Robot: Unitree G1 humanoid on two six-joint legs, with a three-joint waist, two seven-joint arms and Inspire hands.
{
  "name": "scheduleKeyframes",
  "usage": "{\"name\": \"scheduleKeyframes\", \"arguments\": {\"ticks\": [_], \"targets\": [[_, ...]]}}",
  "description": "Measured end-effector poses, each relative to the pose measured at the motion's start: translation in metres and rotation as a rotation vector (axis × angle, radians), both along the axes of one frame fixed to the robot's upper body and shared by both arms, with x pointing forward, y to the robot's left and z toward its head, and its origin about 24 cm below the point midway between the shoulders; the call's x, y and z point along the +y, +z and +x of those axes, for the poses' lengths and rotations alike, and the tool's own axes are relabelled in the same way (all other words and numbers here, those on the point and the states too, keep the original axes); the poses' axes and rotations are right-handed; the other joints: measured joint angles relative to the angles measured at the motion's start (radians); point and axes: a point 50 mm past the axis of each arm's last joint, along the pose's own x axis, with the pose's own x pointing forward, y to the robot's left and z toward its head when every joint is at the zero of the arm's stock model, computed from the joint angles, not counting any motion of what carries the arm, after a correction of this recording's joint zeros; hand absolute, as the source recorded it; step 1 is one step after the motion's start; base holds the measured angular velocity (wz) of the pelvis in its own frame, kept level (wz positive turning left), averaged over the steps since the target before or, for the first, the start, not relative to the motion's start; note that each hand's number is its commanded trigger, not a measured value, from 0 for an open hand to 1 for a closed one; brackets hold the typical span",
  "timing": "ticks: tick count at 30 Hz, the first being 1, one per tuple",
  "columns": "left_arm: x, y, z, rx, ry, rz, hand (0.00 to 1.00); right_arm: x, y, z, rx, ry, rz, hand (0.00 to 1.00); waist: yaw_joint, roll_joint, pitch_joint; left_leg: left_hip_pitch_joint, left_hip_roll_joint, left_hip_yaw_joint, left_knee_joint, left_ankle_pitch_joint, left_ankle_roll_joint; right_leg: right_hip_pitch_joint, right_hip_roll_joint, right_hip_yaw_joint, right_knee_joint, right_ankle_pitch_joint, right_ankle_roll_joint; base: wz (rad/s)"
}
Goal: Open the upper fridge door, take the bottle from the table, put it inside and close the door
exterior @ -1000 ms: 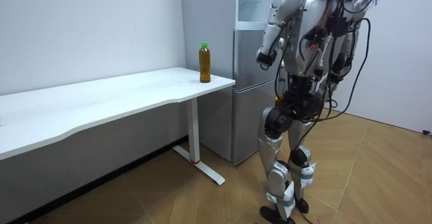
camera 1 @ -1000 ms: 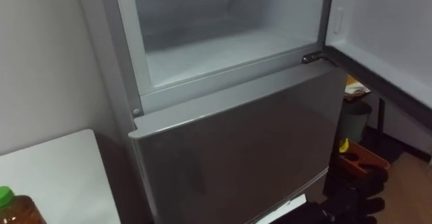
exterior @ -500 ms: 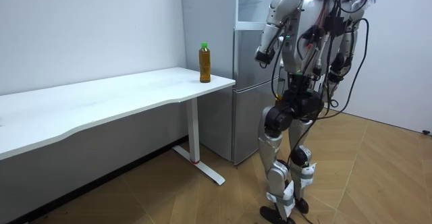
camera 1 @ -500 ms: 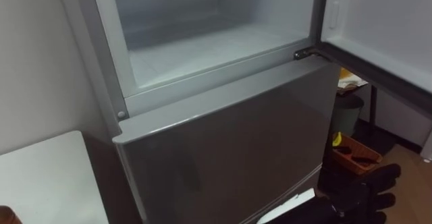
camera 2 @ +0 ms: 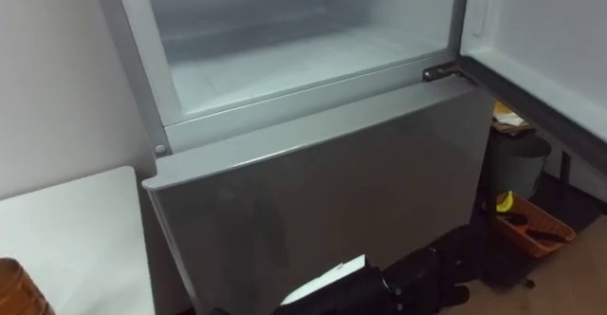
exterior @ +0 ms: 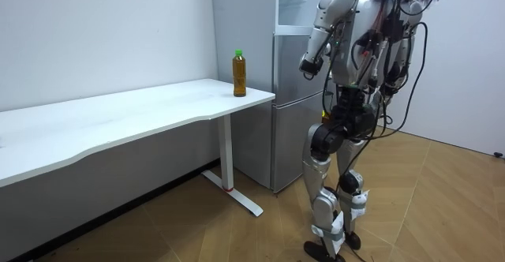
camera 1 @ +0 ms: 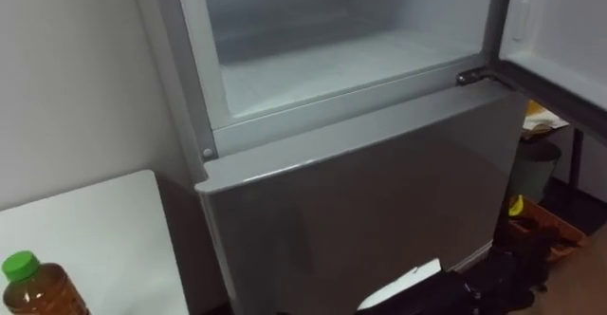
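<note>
Standing open, the upper fridge is empty, bottle on table; left hand fingers indiscernible.

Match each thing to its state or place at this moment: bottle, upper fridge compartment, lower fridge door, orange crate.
Things:
1. bottle
2. upper fridge compartment
3. lower fridge door
4. orange crate

States or places:
a. shut
b. on the floor, to the robot's right
c. standing upright on the white table, near its corner
d. open

Pairs: 1-c, 2-d, 3-a, 4-b
</note>
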Motion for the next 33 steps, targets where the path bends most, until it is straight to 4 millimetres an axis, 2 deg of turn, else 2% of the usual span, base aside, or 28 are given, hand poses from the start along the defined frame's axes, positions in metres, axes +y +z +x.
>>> {"name": "scheduleKeyframes", "arguments": {"ticks": [2, 3, 5, 8, 10, 12, 17, 19, 21, 27, 30, 33], "targets": [[0.003, 0.0, 0.0, -0.006, 0.005, 0.011, 0.0, 0.0, 0.0, 0.0, 0.0, 0.001, 0.001, 0.0, 0.007, -0.004, -0.0014, -0.009, -0.002, -0.016, 0.008, 0.0, 0.0, 0.001, -0.002, -0.015, 0.001, -0.003, 0.0, 0.28], [0.004, 0.0, 0.001, -0.01, 0.013, 0.016, 0.0, 0.0, 0.0, -0.001, 0.003, 0.004, 0.001, 0.0, 0.026, -0.006, -0.0026, -0.013, -0.002, -0.02, 0.012, 0.0, 0.0, 0.002, -0.003, -0.023, 0.002, -0.005, -0.001, 0.17], [0.008, 0.004, 0.001, -0.031, 0.039, 0.014, 0.0, 0.0, 0.0, -0.002, 0.006, 0.01, 0.0, 0.0, 0.04, -0.01, -0.0048, -0.023, -0.004, -0.037, 0.015, 0.0, -0.001, 0.002, -0.005, -0.037, 0.001, -0.008, -0.001, 0.23], [0.016, 0.015, 0.002, -0.074, 0.076, -0.015, 0.0, 0.001, -0.002, -0.005, 0.02, 0.022, -0.002, 0.0, 0.056, -0.024, -0.0061, -0.025, -0.012, -0.067, 0.015, 0.005, -0.001, 0.02, -0.01, -0.064, -0.002, -0.013, -0.001, 0.32], [0.023, 0.02, 0.005, -0.099, 0.12, -0.039, 0.0, 0.001, -0.003, -0.008, 0.034, 0.039, -0.003, 0.0, 0.086, -0.034, -0.0063, -0.009, -0.014, -0.075, 0.014, 0.005, -0.001, 0.039, -0.011, -0.067, -0.001, -0.019, 0.0, 0.14], [0.029, 0.024, 0.008, -0.112, 0.154, -0.05, 0.0, 0.001, -0.003, -0.011, 0.044, 0.041, -0.003, 0.0, 0.102, -0.038, -0.0066, -0.005, -0.017, -0.09, 0.016, 0.005, -0.001, 0.052, -0.014, -0.084, -0.002, -0.022, 0.0, 0.18], [0.048, 0.039, 0.014, -0.164, 0.274, -0.094, 0.0, 0.001, -0.004, -0.013, 0.057, 0.053, -0.007, 0.0, 0.14, -0.033, -0.0126, -0.002, -0.019, -0.105, 0.018, 0.005, -0.002, 0.067, -0.016, -0.11, -0.002, -0.024, 0.0, 0.16], [0.058, 0.046, 0.017, -0.206, 0.345, -0.108, 0.0, -0.001, -0.005, -0.018, 0.076, 0.052, -0.013, 0.0, 0.154, -0.037, -0.0109, 0.011, -0.024, -0.123, 0.017, 0.006, -0.003, 0.089, -0.018, -0.118, -0.008, -0.029, 0.002, 0.18], [0.065, 0.051, 0.017, -0.223, 0.397, -0.135, 0.0, -0.002, -0.006, -0.022, 0.09, 0.052, -0.02, 0.0, 0.169, -0.03, -0.0239, 0.015, -0.028, -0.131, 0.017, 0.006, -0.002, 0.097, -0.02, -0.123, -0.012, -0.03, 0.004, 0.13], [0.101, 0.051, 0.015, -0.218, 0.627, -0.213, 0.0, -0.002, -0.007, -0.029, 0.091, 0.054, -0.034, 0.0, 0.199, -0.03, -0.0238, 0.027, -0.035, -0.165, 0.02, 0.008, -0.001, 0.124, -0.021, -0.138, -0.015, -0.037, 0.004, 0.16], [0.12, 0.058, 0.014, -0.251, 0.747, -0.248, 0.0, -0.003, -0.007, -0.033, 0.09, 0.032, -0.034, 0.0, 0.217, -0.032, -0.0227, 0.018, -0.036, -0.176, 0.028, 0.009, -0.001, 0.124, -0.025, -0.161, -0.014, -0.04, 0.003, 0.15], [0.137, 0.066, 0.012, -0.299, 0.851, -0.291, 0.0, -0.004, -0.007, -0.034, 0.091, 0.017, -0.038, 0.0, 0.219, -0.032, -0.0225, 0.01, -0.044, -0.2, 0.035, 0.009, -0.001, 0.131, -0.027, -0.18, -0.014, -0.043, 0.006, 0.24]]}}
